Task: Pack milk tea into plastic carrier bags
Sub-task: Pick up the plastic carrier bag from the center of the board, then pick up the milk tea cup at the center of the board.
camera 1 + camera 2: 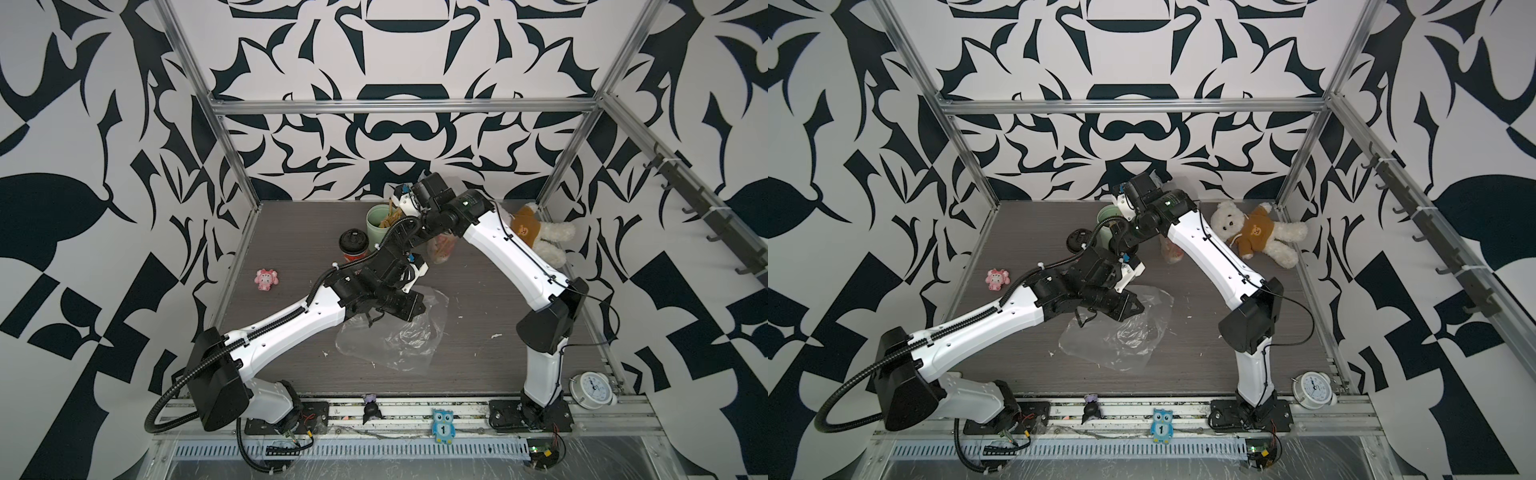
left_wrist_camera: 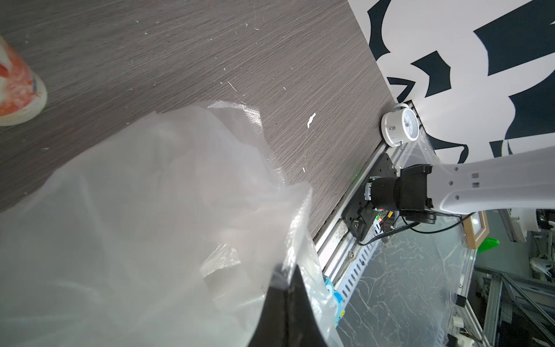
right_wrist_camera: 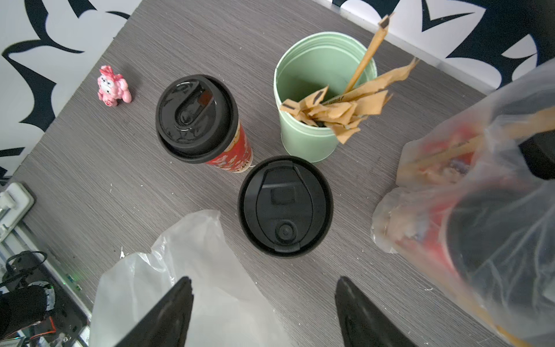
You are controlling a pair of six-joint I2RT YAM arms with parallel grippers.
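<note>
Plastic bag [image 3: 510,99] holding red cups [image 3: 441,228], empty bag [image 2: 150,210] clenched in left pincer [image 2: 285,273], right pincer [image 3: 264,281] released

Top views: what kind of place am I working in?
Probably a lab test cell, not a shop: an aluminium frame hung with patterned walls, and a table with props such as a teddy and a clock.

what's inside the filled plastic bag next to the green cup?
Through the plastic bag: red cup sides, a dark lid and tan sticks. The crinkled film blurs how many cups there are.
</note>
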